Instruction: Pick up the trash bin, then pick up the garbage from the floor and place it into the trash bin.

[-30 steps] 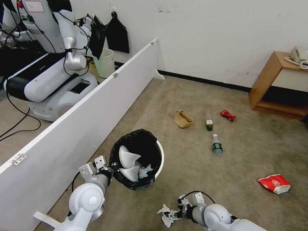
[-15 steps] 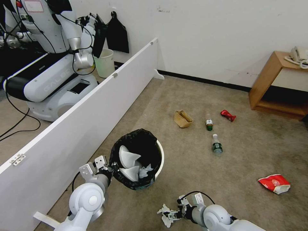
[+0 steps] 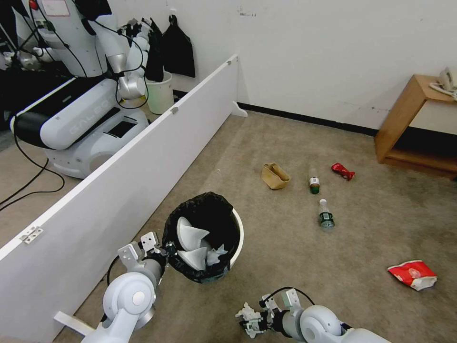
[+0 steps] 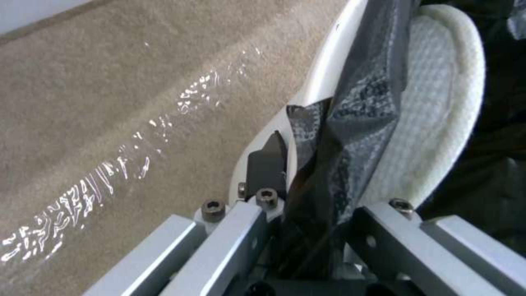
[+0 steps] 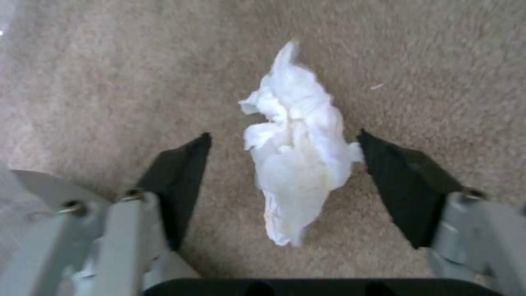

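The trash bin (image 3: 239, 233), white with a black bag over its rim, stands on the carpet near me. My left gripper (image 3: 161, 250) is shut on the bin's near rim and bag (image 4: 328, 61). Two white slippers (image 3: 189, 235) (image 4: 427, 102) and some tissue lie inside it. My right gripper (image 3: 250, 322) is low over the floor and open, one finger on each side of a crumpled white tissue (image 5: 296, 164). Farther off on the carpet lie a tan paper bag (image 3: 274, 175), two green-labelled bottles (image 3: 314, 185) (image 3: 326, 216), a red wrapper (image 3: 342, 171) and a red-white snack packet (image 3: 412, 275).
A long white partition board (image 3: 119, 171) runs along my left. Behind it stand another robot (image 3: 71, 114) and a pale green bin (image 3: 159, 93). A wooden side table (image 3: 404, 119) is against the wall at the far right.
The head view has shifted a little. My right gripper has edged left and slightly up over the tissue. The bin and my left gripper stay as they were. The other robot's arm has moved.
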